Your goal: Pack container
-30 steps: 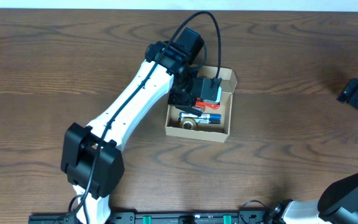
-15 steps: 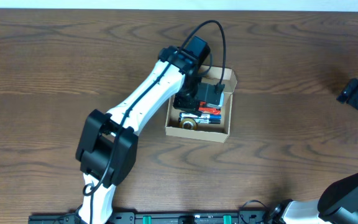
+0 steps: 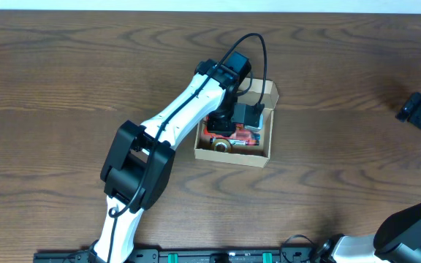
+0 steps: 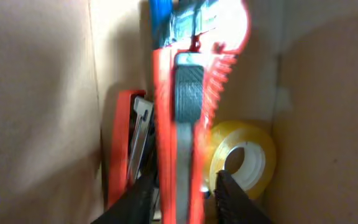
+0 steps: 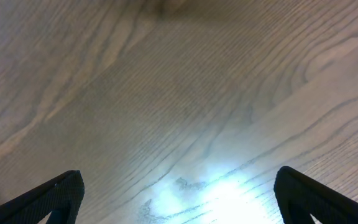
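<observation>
The container [image 3: 271,140], a tan cardboard box with its flap open, sits mid-table. My left gripper [image 3: 230,123] reaches down into it. In the left wrist view a red utility knife [image 4: 164,137] with a black slider lies lengthwise in the container [image 4: 42,93]. The left gripper [image 4: 182,186] straddles the knife's near end, open, with a thin gap on each side. My right gripper [image 5: 179,186] is open over bare wood, holding nothing, and sits at the table's right edge [image 3: 417,111].
Beside the knife in the box lie a yellow tape roll [image 4: 247,155], a red stapler-like tool [image 4: 120,143] and something blue [image 4: 160,15]. The left arm's white links [image 3: 174,117] cross the table diagonally from the front edge.
The left arm has swung right and settled deeper into the box. Its jaws, shut on the red knife before, have parted from it. The right arm has not moved.
</observation>
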Controlling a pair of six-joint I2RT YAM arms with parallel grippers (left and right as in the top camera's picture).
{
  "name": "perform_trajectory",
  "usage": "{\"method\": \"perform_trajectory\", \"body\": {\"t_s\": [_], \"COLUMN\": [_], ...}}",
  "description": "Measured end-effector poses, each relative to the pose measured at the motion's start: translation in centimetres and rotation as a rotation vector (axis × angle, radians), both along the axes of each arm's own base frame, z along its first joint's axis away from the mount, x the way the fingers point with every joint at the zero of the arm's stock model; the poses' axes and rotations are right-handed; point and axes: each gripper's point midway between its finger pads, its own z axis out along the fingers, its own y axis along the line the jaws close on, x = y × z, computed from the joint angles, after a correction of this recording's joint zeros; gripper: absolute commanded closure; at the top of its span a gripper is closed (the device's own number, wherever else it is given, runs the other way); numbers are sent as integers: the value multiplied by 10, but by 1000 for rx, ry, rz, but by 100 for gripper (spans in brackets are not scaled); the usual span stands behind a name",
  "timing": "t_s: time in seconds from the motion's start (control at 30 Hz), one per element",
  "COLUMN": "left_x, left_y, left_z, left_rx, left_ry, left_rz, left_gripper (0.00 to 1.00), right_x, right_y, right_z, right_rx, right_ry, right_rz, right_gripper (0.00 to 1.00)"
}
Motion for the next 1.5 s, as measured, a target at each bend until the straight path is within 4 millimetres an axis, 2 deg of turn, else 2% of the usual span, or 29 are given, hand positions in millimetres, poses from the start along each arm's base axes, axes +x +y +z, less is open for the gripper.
{"method": "perform_trajectory", "body": {"t_s": [0.5, 0.63, 0.73, 0.8, 0.87, 0.9, 0.97, 1.0, 1.07, 1.1, 1.13, 1.2, 1.23, 1.27, 1.3, 1.33, 1.37, 1.4, 1.43, 1.47, 1.5], "left_x": [3, 9, 18, 23, 27, 30, 32, 32, 37, 39, 42, 47, 49, 51, 52, 52, 53, 53, 53, 53, 53], "left_y": [5, 10, 16, 23, 32, 39, 60, 65, 94, 107, 124, 159, 174, 193, 207, 224, 242, 252, 263, 274, 282], "left_z": [0, 17, 51, 83, 115, 134, 169, 175, 200, 208, 216, 227, 230, 232, 233, 232, 230, 229, 228, 228, 230], "left_rx": [36, 43, 32, 12, -20, -40, -78, -83, -119, -130, -138, -155, -165, -181, -194, -210, -234, -261, -291, -335, -381], "left_ry": [0, -46, -132, -206, -276, -315, -380, -395, -429, -442, -455, -463, -461, -445, -423, -389, -344, -304, -261, -209, -165], "left_rz": [111, 181, 273, 359, 454, 515, 653, 673, 828, 885, 952, 1108, 1184, 1277, 1352, 1443, 1533, 1601, 1656, 1710, 1740], "left_gripper": [46, 42, 35, 21, 17, 9, 3, 1, 21, 20, 12, 6, 7, 8, 14, 20, 34, 38, 39, 41, 48], "right_x": [0, 0, 0, 0, 1, 1, 8, 10, 25, 32, 38, 49, 52, 55, 57, 57, 57, 56, 55, 54, 53], "right_y": [0, 0, 0, 0, 1, 2, 11, 13, 32, 43, 56, 88, 97, 109, 123, 132, 141, 149, 156, 161, 168], "right_z": [0, 0, 0, 0, 0, 0, 1, 2, 8, 12, 18, 37, 45, 55, 68, 77, 84, 90, 94, 97, 100], "right_rx": [1, 1, 1, 1, 2, 6, 40, 46, 107, 140, 177, 274, 302, 340, 379, 410, 444, 474, 499, 518, 540], "right_ry": [-1, -2, -2, -2, -3, -6, -37, -45, -131, -178, -233, -379, -428, -494, -567, -617, -657, -685, -704, -718, -728], "right_rz": [1, 1, 1, 1, 5, 14, 79, 99, 244, 315, 393, 559, 606, 664, 725, 766, 795, 817, 836, 851, 869], "right_gripper": [3, 3, 3, 2, 3, 3, 5, 4, 1, 1, 1, 1, 4, 14, 32, 59, 74, 93, 99, 99, 99]}}
